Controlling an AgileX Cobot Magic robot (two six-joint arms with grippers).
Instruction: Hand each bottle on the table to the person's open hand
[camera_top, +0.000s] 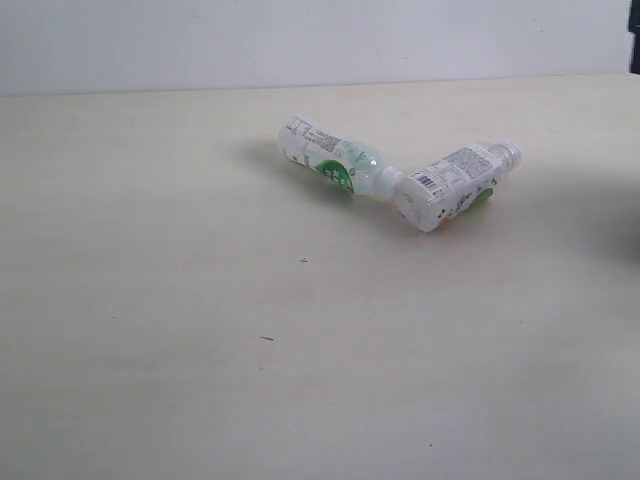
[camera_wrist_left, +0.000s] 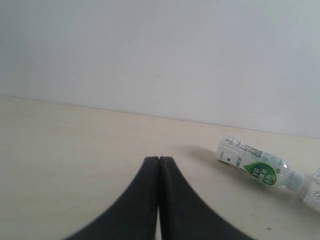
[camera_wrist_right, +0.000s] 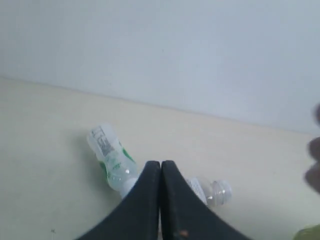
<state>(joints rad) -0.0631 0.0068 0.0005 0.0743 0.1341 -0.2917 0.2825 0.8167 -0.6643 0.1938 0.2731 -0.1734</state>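
Two clear bottles with white-and-green labels lie on their sides on the pale table (camera_top: 200, 380). The left bottle (camera_top: 335, 161) points its cap at the base of the right bottle (camera_top: 455, 183), and the two touch in a shallow V. The left bottle (camera_wrist_left: 255, 165) lies off to one side of my left gripper (camera_wrist_left: 159, 159), which is shut and empty. My right gripper (camera_wrist_right: 160, 163) is shut too, above the table, with one bottle (camera_wrist_right: 111, 157) on one side and the other bottle's cap end (camera_wrist_right: 214, 192) on the other. The yellow bottle and the red-label bottle are out of view, and only the hand's fingers show.
A pale wall (camera_top: 300, 40) runs along the table's far edge. A few tiny dark specks (camera_top: 304, 261) mark the tabletop. Blurred dark and green shapes (camera_wrist_right: 314, 165) show at one edge of the right wrist view.
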